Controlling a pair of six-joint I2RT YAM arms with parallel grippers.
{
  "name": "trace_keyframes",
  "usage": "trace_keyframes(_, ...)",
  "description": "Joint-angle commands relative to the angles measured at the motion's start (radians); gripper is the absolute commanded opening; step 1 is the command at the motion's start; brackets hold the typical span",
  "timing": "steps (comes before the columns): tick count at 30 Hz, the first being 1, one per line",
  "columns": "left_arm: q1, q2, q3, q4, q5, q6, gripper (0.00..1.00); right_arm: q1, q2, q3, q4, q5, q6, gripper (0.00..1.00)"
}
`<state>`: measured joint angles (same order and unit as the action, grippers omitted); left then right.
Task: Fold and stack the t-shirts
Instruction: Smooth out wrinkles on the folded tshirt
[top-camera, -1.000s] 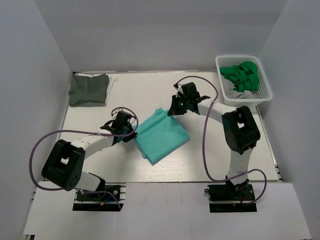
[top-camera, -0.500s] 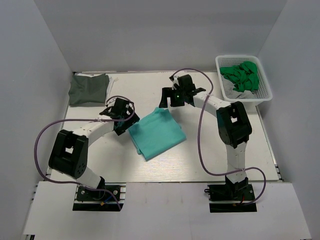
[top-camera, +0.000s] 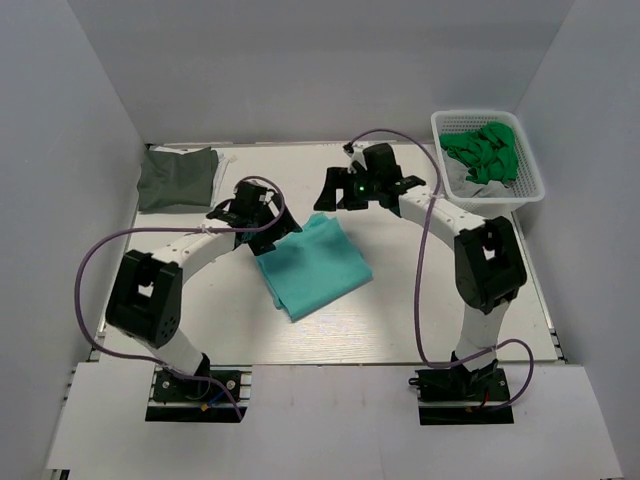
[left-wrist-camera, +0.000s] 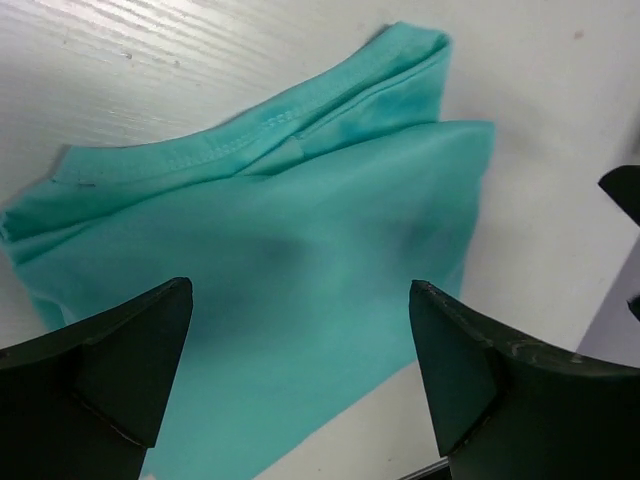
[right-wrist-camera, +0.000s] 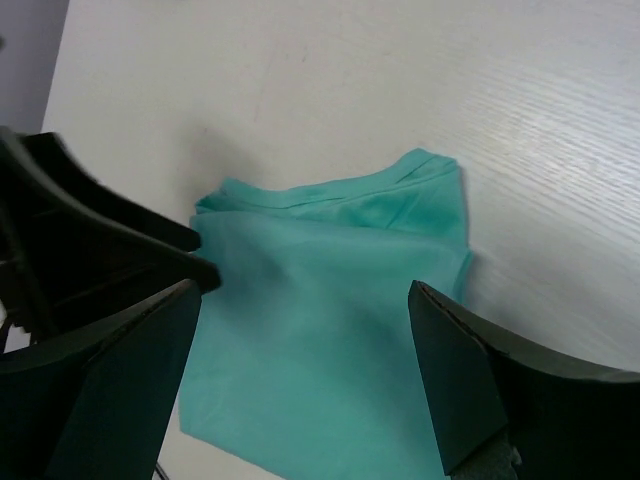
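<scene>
A folded teal t-shirt (top-camera: 315, 264) lies flat in the middle of the table. In the left wrist view the teal t-shirt (left-wrist-camera: 270, 250) fills the space below the open jaws, its collar hem towards the top. The same teal t-shirt (right-wrist-camera: 330, 320) shows between the open jaws in the right wrist view. My left gripper (top-camera: 268, 222) hovers open at the shirt's far left corner. My right gripper (top-camera: 340, 195) is open just beyond its far edge. Neither holds anything. A folded grey t-shirt (top-camera: 178, 178) lies at the far left corner. Crumpled green t-shirts (top-camera: 483, 152) sit in the basket.
A white plastic basket (top-camera: 530, 185) stands at the far right corner, with a pale garment under the green ones. Grey walls enclose the table on three sides. Purple cables loop from both arms over the table.
Both grippers have opened and let go of the teal shirt, which now lies folded flat. The left gripper moved up and right to the shirt's corner; the right one lifted back from it.
</scene>
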<state>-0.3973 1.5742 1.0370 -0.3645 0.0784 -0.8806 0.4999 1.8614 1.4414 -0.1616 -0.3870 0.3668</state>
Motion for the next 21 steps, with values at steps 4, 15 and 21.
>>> trace_keyframes(4,0.025,0.141,-0.011,0.036,0.047,0.061,0.99,0.0,0.168,0.053,0.096,-0.141,0.086,0.9)
trace_keyframes(15,0.067,0.351,0.073,0.033,0.017,0.183,0.99,-0.041,0.406,0.091,0.151,-0.052,0.225,0.9)
trace_keyframes(21,0.068,0.31,0.233,0.009,-0.009,0.31,0.99,-0.029,0.288,0.071,0.114,-0.075,0.166,0.9)
